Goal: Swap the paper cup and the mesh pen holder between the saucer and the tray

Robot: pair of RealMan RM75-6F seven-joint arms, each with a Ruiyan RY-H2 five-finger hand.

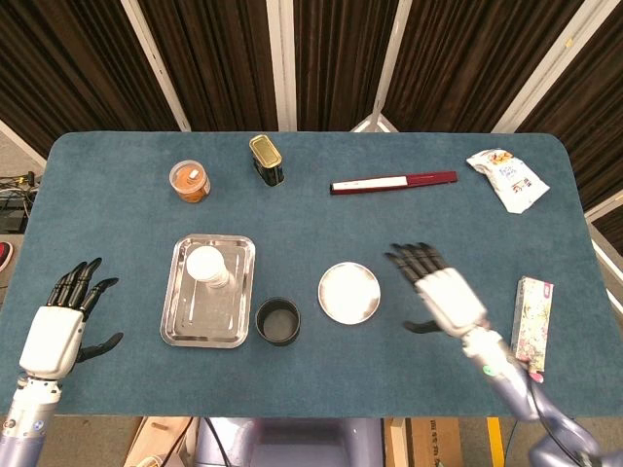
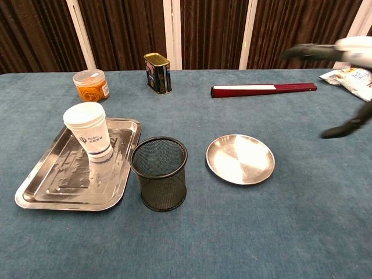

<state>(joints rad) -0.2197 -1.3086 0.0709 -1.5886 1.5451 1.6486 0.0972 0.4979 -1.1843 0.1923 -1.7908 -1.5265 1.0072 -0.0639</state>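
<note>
The paper cup [image 1: 206, 265] stands upright, mouth up, in the far half of the steel tray [image 1: 191, 321], its long axis vertical; in the chest view the cup [image 2: 89, 129] tapers toward its base with printing on the wall facing the camera. The tray is a rectangle whose long axis runs from 12 to 6 o'clock on the table in the head view. The mesh pen holder [image 1: 277, 321] stands upright and open-topped on the blue cloth [image 1: 428, 224], just beside the tray's near right corner at about 4 o'clock from the cup, and near the saucer [image 1: 348, 292], which lies bare at 2 o'clock from the holder. The left hand [image 1: 58, 331] is raised at the table's near left edge, well apart from the tray, holding nothing, fingers spread and pointing toward 12 o'clock. The right hand [image 1: 440, 292] hovers at 3 o'clock from the saucer, near it, holding nothing, fingers apart and pointing toward 11 o'clock; in the chest view it is blurred at the upper right. Along the far side lie an orange-filled jar [image 1: 190, 180], a gold tin can [image 1: 267, 160], a dark red folded fan [image 1: 393, 182] lying left to right, and a snack packet [image 1: 506, 178]; a patterned box [image 1: 531, 326] rests near the right edge.
</note>
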